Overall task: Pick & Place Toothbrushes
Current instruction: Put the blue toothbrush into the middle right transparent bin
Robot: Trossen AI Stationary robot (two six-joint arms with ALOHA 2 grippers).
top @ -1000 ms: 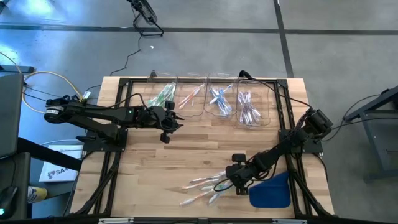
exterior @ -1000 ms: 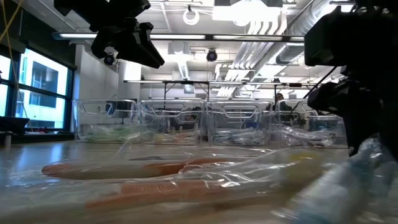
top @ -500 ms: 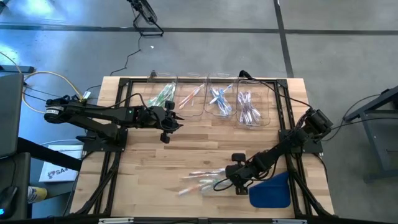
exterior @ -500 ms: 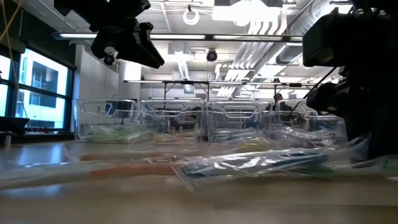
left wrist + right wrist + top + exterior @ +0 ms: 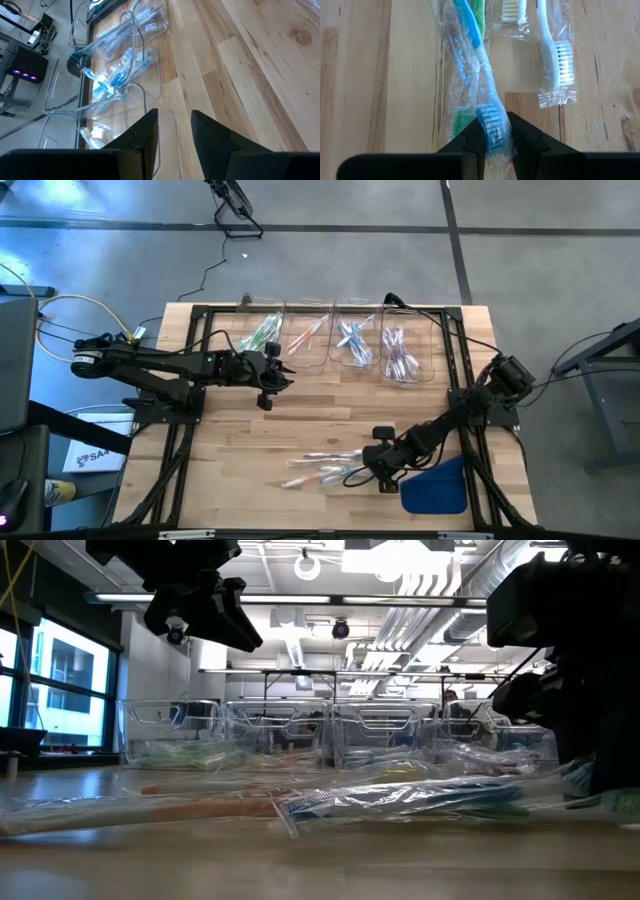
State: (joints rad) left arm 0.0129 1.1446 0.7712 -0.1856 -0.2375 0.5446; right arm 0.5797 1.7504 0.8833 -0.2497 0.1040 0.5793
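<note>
Blue-handled wrapped toothbrush [image 5: 485,107] is sitting head-first between the fingers of the right gripper [image 5: 385,470], which are pinching its bristle end, low and right of centre in the high view. Other loose wrapped toothbrushes [image 5: 318,469] are lying just left of it on bare wood, near the table's [image 5: 250,435] lower edge. Left gripper [image 5: 272,377] is hovering left of centre, jaws parted and empty, below four clear bins [image 5: 340,335] along the upper edge

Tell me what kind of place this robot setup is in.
Probably a robotics lab or industrial workshop: exposed ceiling ducts and strip lights above, a bare concrete floor around the wooden table, and cabled equipment beside it.
</note>
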